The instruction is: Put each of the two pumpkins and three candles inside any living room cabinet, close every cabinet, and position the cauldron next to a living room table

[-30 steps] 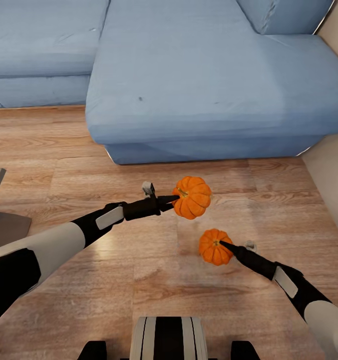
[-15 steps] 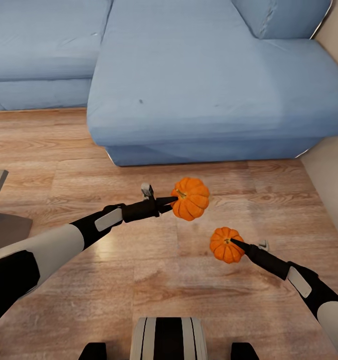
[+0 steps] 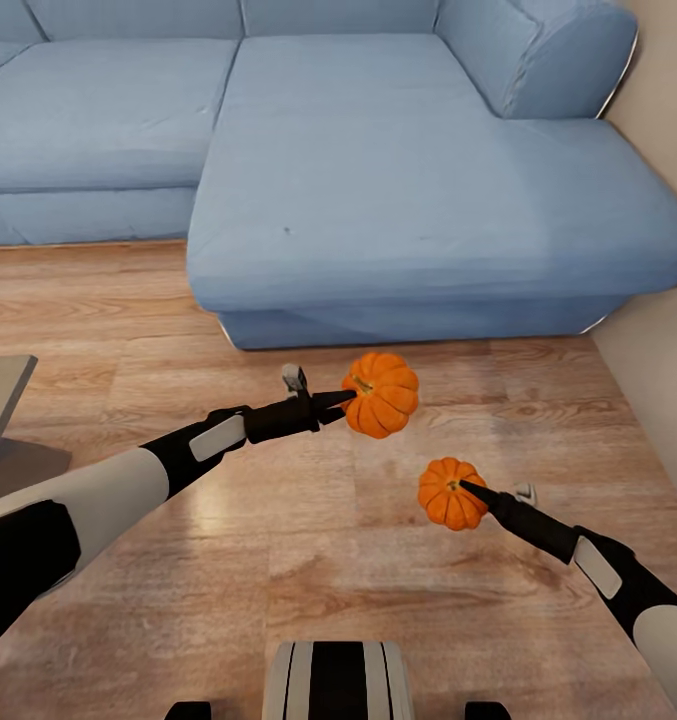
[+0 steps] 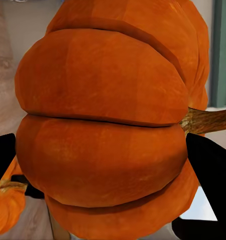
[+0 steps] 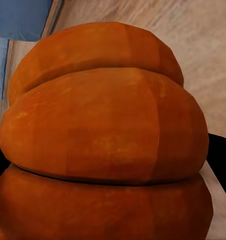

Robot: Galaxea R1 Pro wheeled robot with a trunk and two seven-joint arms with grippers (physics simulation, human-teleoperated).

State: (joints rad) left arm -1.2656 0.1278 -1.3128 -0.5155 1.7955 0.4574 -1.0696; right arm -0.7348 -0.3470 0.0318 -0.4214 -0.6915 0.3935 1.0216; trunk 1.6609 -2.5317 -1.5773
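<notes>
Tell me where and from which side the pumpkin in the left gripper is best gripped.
Grip it across the ribbed body, as the left gripper does now: the left wrist view shows dark fingers on opposite flanks of the left pumpkin, the stem sticking out sideways. The round body gives two opposing faces; the thin stem probably would not hold as securely.

Bare wood floor (image 3: pixel 278 560) below; blue sofa (image 3: pixel 398 200) blocks ahead.
</notes>
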